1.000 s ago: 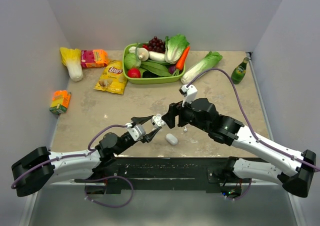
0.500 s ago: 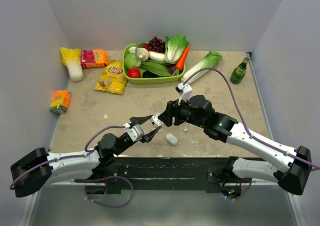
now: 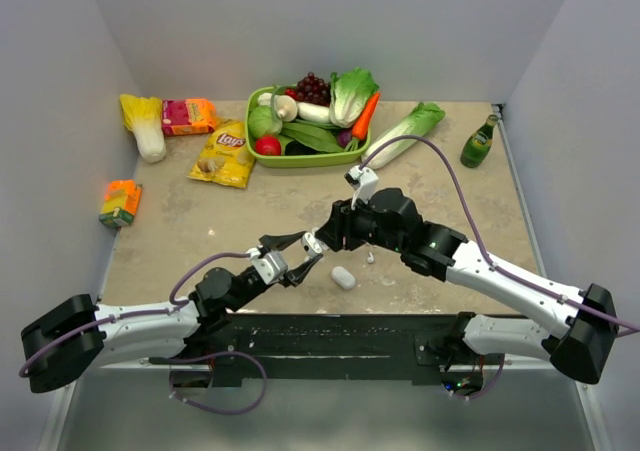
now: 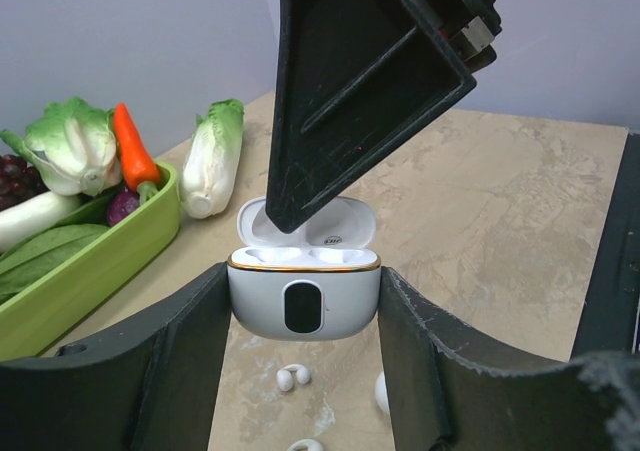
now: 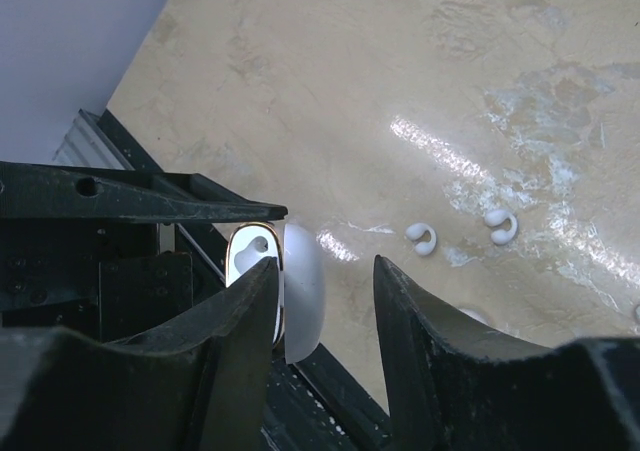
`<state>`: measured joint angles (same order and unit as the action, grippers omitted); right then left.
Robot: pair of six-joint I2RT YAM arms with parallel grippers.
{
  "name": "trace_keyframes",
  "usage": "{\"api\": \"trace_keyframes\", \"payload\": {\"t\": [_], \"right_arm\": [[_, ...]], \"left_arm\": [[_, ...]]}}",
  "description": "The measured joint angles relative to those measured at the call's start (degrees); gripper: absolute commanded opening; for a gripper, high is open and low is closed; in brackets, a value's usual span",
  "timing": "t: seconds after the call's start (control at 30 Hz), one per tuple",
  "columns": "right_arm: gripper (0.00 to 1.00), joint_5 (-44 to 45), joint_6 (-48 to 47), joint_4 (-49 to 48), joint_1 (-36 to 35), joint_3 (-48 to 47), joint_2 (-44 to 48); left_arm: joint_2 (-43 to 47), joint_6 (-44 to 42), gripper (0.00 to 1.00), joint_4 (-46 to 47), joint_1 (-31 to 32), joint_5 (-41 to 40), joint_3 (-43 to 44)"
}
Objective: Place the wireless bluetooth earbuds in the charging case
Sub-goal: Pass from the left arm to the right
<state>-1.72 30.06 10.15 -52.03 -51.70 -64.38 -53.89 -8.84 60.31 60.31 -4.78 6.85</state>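
Here the left gripper (image 3: pixel 299 253) pinches the charging case (image 4: pixel 305 306) by its sides, lid tipped back, presumably so the sockets face up for loading. The right gripper (image 5: pixel 326 281) hovers over it, jaws parted about the lid, pinching nothing visible; its finger screens part of the lid. Earbuds lie loose on the table (image 3: pixel 180 221), one at about 4 o'clock from the case. A second white case (image 3: pixel 343 278) sits at 5 o'clock, the vegetable tray (image 3: pixel 310 160) well apart at 12 o'clock.
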Motion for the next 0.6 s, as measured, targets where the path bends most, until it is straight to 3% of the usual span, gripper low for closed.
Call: {"api": "trace_keyframes", "payload": {"t": [0.6], "right_arm": [[0.39,-2.4,0.02,-0.81,1.01,0.59,-1.38]], "left_arm": [[-0.11,0.0,0.0,0.46,0.22,-0.39,-0.35]]}}
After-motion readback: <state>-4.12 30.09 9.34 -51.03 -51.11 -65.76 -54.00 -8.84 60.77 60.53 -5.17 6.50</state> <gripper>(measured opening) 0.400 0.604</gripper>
